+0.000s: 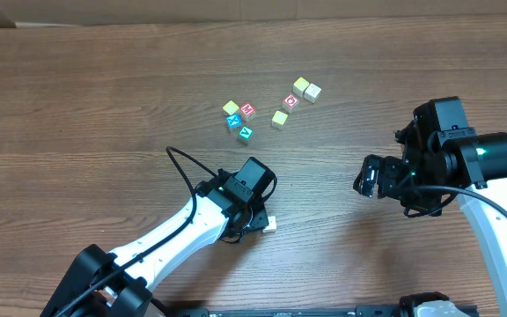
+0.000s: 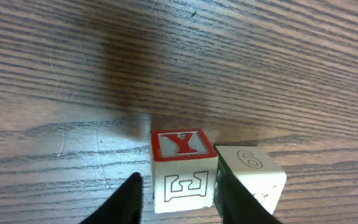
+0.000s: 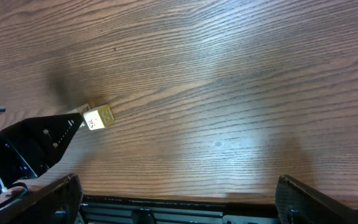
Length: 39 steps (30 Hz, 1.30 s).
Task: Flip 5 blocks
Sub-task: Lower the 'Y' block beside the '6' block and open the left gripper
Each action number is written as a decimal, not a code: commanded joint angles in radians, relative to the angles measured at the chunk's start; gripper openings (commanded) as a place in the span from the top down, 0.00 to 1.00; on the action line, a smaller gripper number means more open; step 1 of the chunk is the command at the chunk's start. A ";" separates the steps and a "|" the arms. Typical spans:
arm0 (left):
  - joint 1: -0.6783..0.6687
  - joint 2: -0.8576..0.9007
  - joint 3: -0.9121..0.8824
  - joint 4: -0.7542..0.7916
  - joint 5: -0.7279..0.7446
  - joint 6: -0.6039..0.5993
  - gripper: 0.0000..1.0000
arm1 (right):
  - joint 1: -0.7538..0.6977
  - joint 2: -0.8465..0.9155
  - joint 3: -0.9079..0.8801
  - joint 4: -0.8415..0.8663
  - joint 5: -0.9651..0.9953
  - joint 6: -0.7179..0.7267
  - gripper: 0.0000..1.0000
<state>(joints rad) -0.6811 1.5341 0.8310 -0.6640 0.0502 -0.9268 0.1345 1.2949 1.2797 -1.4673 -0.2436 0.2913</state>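
Two pale blocks sit side by side near the table's front, seen in the left wrist view. One block (image 2: 182,168) has a red "Y" on top and an outlined "E" on its side. My left gripper (image 2: 178,190) straddles it: the right finger (image 2: 232,199) is against it, and a gap shows on the left-finger side, so the gripper is open. The other block (image 2: 257,171), marked "9", lies just outside the right finger. Overhead, a pale block (image 1: 270,224) peeks out beside the left gripper (image 1: 260,217). My right gripper (image 1: 365,179) hovers wide open and empty, well to the right.
Several more coloured blocks lie in a loose cluster farther back, from the green one (image 1: 246,133) to a pale one (image 1: 312,92). The right wrist view shows one block (image 3: 98,117) beside the black left arm (image 3: 30,149), and the table's front edge (image 3: 185,200).
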 commanded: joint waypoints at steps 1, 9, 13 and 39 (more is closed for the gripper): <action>-0.005 -0.019 0.001 0.008 -0.018 -0.020 0.69 | 0.006 -0.010 0.016 0.000 0.007 -0.003 0.00; 0.028 -0.116 0.021 -0.038 -0.133 -0.016 0.71 | 0.006 -0.010 0.016 -0.001 0.007 -0.004 0.00; 0.069 -0.071 0.021 -0.041 -0.127 -0.016 0.94 | 0.006 -0.010 0.016 -0.001 0.007 -0.004 0.00; 0.079 0.138 0.021 0.083 -0.031 0.045 0.96 | 0.006 -0.010 0.016 -0.008 0.007 -0.003 0.00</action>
<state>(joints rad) -0.6079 1.6566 0.8429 -0.5713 -0.0082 -0.9085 0.1345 1.2949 1.2797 -1.4780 -0.2436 0.2909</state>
